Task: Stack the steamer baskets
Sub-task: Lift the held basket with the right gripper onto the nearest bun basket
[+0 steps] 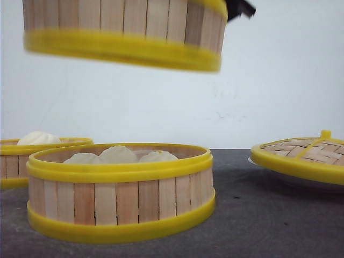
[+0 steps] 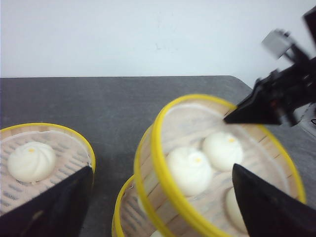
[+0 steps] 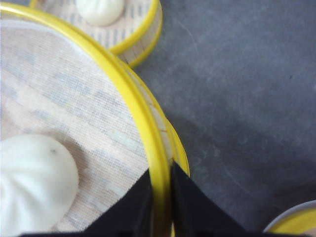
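Raised steamer basket [image 1: 126,32]: top cut off by front view's upper edge, motion-blurred. Lid [image 1: 303,156] and plate [image 1: 290,177] cut off at the right edge. Left-hand basket [image 1: 37,156] partly hidden.

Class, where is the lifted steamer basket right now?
In the front view, the lifted basket hangs at upper left, above the basket on the table, with the right hand pinching its rim.

Right gripper [image 3: 159,197] pinched shut on raised basket [image 1: 129,29] rim, one finger inside wall, one outside, holding it tilted in the air. Left gripper [image 2: 158,207] jaws spread wide, holding nothing. Right arm's dark end visible at the lifted basket's far edge.
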Robot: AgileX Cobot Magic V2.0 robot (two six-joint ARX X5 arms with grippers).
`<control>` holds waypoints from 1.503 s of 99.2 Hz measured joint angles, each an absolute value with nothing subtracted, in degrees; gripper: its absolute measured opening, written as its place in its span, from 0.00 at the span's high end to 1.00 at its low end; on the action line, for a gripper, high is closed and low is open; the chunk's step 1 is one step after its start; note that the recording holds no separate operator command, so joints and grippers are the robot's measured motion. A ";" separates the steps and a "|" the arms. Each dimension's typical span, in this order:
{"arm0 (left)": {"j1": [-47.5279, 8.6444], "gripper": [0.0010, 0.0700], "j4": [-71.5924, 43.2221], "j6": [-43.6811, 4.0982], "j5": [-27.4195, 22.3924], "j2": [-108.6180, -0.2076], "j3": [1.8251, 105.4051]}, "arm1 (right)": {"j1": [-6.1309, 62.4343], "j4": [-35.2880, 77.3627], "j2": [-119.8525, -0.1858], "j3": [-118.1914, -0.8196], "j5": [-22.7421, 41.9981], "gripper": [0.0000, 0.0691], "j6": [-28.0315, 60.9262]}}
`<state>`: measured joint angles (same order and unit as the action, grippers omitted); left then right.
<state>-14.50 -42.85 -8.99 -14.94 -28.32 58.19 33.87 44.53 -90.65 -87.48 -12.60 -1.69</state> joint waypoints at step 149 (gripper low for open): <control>-14.50 0.22 -43.05 -8.58 -14.26 -28.32 58.22 | 34.70 35.79 -94.35 -83.37 -8.69 0.44 -3.44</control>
